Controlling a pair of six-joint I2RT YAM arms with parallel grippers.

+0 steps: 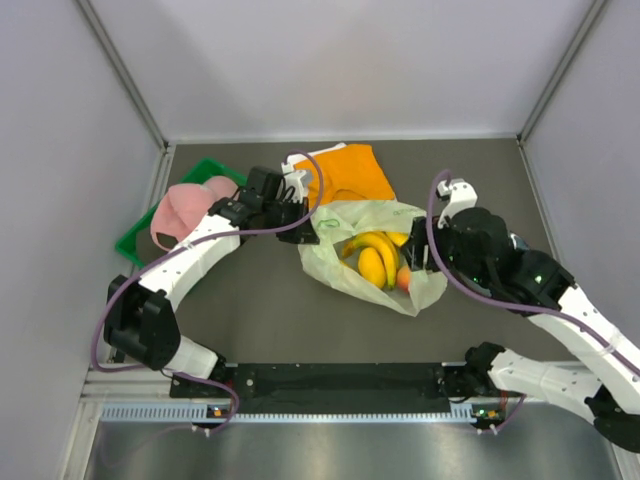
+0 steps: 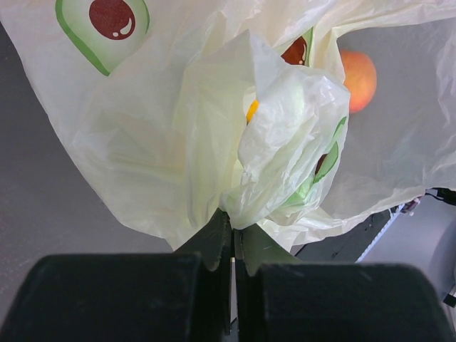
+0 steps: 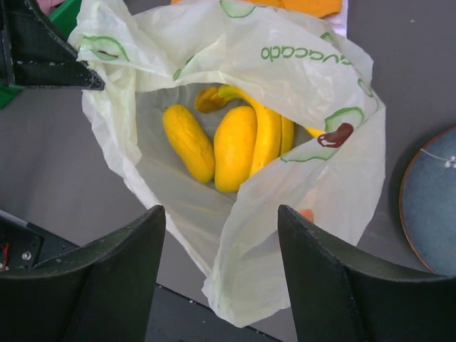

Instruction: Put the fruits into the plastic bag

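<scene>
Bananas [image 3: 235,146] lie inside the plastic bag [image 3: 299,64], straight below the gap of the right pincer [image 3: 221,214]. Its two fingers stand wide apart with the near edge of the bag between them. Only this wrist view looks down the bag's mouth. There we count four yellow fruits side by side, but we cannot tell how they join into bunches, since their far ends sit under the film. This view alone shows one blue-grey plate [image 3: 431,199], off to the right of that pincer and cut by the frame edge.

The left pincer [image 2: 233,231] is clamped tight on a gathered fold of the bag's rim. Its own camera shows the film billowing just ahead of the fingertips, with only a sliver of yellow peeking through. Further ahead and to the right we see one round orange-red fruit [image 2: 358,78], blurred by the film. In the right wrist view it is no more than a speck.

From above we see one bag on the dark bench [image 1: 260,310], lying between the two pincers. One orange cloth [image 1: 350,170] lies beyond the bag. One green tray [image 1: 130,245] and one pink cap [image 1: 185,205] sit to the left of the left pincer. The cap covers much of the tray. In that view we can hardly make out the right pincer's fingers under the arm.
</scene>
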